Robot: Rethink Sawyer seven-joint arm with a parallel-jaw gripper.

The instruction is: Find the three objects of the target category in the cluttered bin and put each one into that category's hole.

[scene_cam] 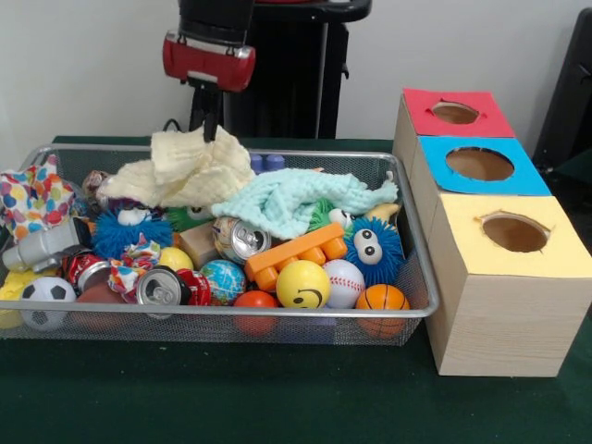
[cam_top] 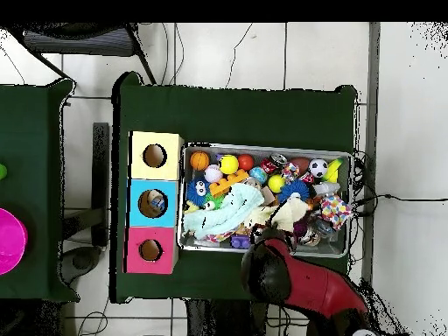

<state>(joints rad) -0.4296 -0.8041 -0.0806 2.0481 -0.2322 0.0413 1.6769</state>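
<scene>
Silver mesh of the bin [scene_cam: 407, 314] fronts balls and crushed cans; only one clear bottle shows, so my other targets probably lie buried under the mint cloth [scene_cam: 296, 202] and cream cloth [scene_cam: 190, 168] farther back. My gripper [scene_cam: 213, 118] sits at the cream cloth's back edge, and my jaws are closed on it. Best move: lift cloth aside, uncover bottles, then carry one to the blue hole [scene_cam: 479, 164].
</scene>
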